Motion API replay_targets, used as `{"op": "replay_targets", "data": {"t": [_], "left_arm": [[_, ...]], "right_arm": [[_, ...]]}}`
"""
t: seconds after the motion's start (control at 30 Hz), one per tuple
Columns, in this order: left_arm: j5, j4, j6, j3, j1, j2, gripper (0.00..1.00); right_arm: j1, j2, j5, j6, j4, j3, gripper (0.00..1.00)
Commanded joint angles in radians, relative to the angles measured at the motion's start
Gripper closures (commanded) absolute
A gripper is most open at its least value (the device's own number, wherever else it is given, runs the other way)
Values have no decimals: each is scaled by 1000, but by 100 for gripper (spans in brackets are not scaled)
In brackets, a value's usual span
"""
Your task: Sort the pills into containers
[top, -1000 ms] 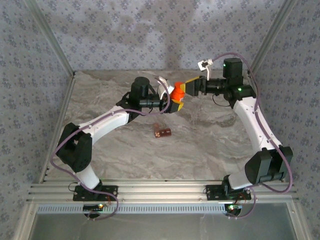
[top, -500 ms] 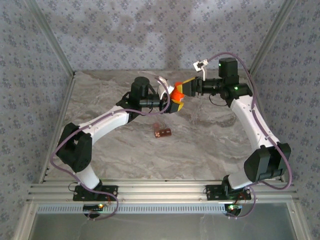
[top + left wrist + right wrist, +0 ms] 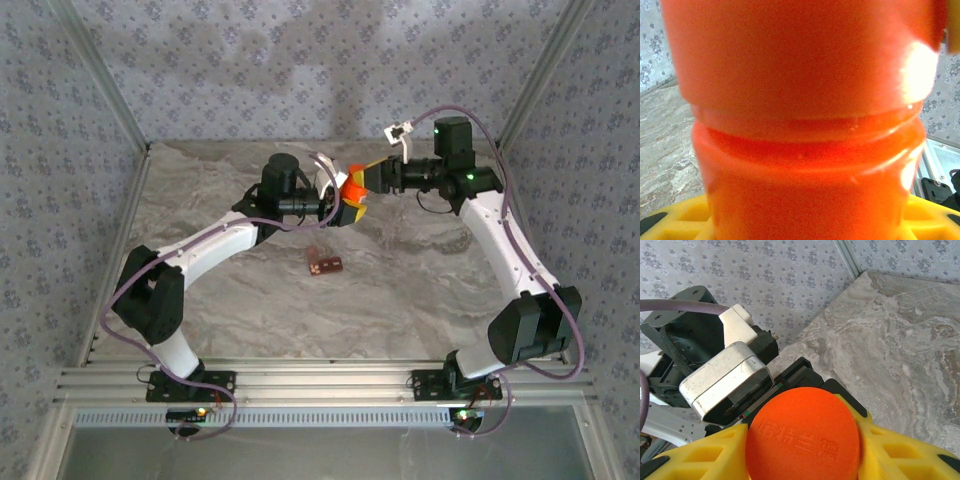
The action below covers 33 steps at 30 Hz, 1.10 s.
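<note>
Spreading beneath both arms, the table (image 3: 430,290) offers bare room toward the near edge, though walls stand close behind. The bottle (image 3: 350,192) is held aloft, clamped by the left gripper (image 3: 338,208). Its cap (image 3: 802,435) is pinched by the right gripper (image 3: 366,178). Pills may be spilled if the cap is pulled off while the bottle is tilted. The strip of cells (image 3: 325,265) lies below, well apart.

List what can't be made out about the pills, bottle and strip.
- Pills: left wrist view, blurred, hidden behind the wall of the bottle.
- Strip: top view, too small to count cells or see contents.
- Bottle body: right wrist view, hidden under the cap.
</note>
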Motion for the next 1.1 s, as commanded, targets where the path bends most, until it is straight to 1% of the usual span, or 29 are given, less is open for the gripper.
{"op": "replay_targets", "data": {"t": [0.0, 0.13, 0.23, 0.33, 0.43, 0.53, 0.63, 0.67, 0.73, 0.8, 0.83, 0.93, 1.0, 1.07], "left_arm": [[-13, 27, -2, 41, 0, -22, 100], [-58, 38, -3, 33, -1, -25, 100], [-95, 87, -17, 8, 0, -32, 100], [-132, 116, -27, -5, -5, -34, 100], [-157, 120, -23, -6, -12, -31, 100], [-164, 119, -25, -5, -15, -26, 100], [-168, 119, -25, -6, -15, -23, 100], [-166, 118, -25, -6, -15, -23, 100], [-168, 114, -23, -6, -14, -22, 100], [-169, 112, -23, -7, -12, -20, 100], [-168, 110, -23, -6, -10, -21, 100], [-147, 102, -25, -8, 1, -26, 100], [-121, 95, -24, -4, 10, -29, 100], [-92, 90, -20, -2, 16, -32, 100]], "right_arm": [[39, -22, 79, 11, -14, 5, 51], [109, -33, 256, 58, -23, -7, 53], [163, -37, 385, 130, 4, -39, 54], [213, -44, 488, 206, 62, -86, 54], [252, -33, 567, 246, 77, -94, 54], [271, -27, 593, 260, 83, -92, 54], [271, -32, 591, 260, 92, -89, 52], [269, -35, 585, 258, 93, -86, 50], [260, -42, 551, 242, 70, -77, 41], [232, -63, 499, 220, 70, -76, 28], [211, -81, 470, 211, 76, -82, 24], [125, -166, 310, 172, 116, -130, 15], [48, -217, 168, 144, 144, -155, 14], [-6, -232, 88, 143, 155, -154, 13]]}}
